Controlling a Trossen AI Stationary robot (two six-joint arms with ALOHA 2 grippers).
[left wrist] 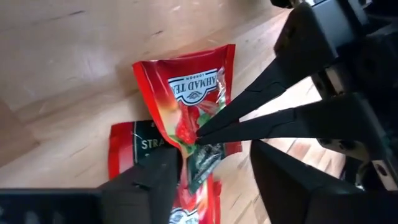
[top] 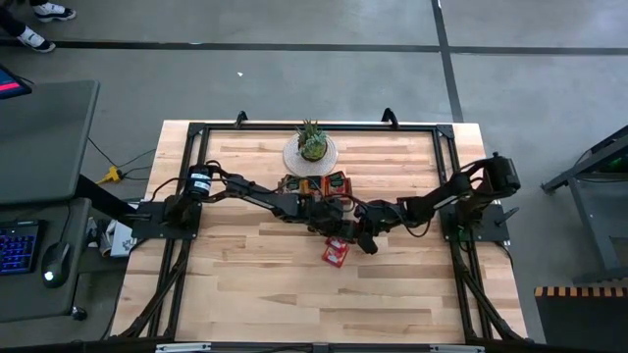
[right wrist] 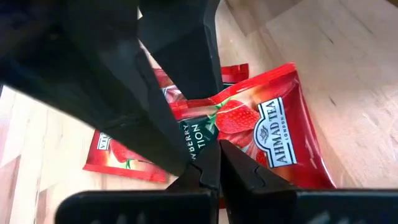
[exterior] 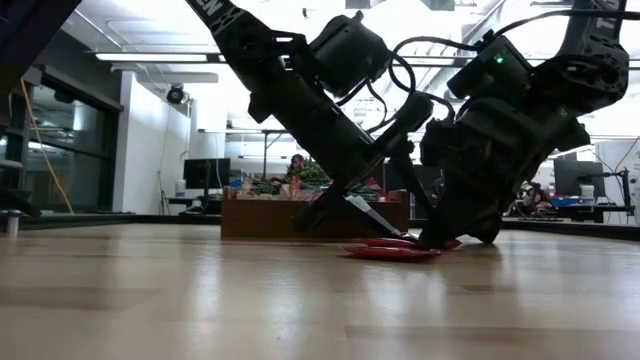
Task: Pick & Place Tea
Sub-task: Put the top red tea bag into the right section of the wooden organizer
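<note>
Sachets of red tea [top: 336,253] lie in a small overlapping heap on the wooden counter [top: 255,284], just below the centre of the high view. In the low view the heap [exterior: 392,250] shows as a thin red layer flat on the boards, right of centre. Both grippers meet at this heap. The left gripper [left wrist: 211,186] stands over the sachets with its fingers spread fairly wide, one on each side of a red sachet printed with white lettering [left wrist: 186,93]; whether the fingers touch it cannot be told. The right gripper [right wrist: 210,169] has its fingers closed together, and their joined tips press down on the crumpled middle of the top sachet [right wrist: 261,130], as the left wrist view also shows from the opposite side. A second sachet [right wrist: 115,155] lies partly under the first.

Farther up the high view, just behind the two grippers, sits a brown wooden tray [top: 316,184] holding more red sachets. Beyond it, near the counter's upper edge, a small green plant [top: 312,143] stands on a pale round base.
</note>
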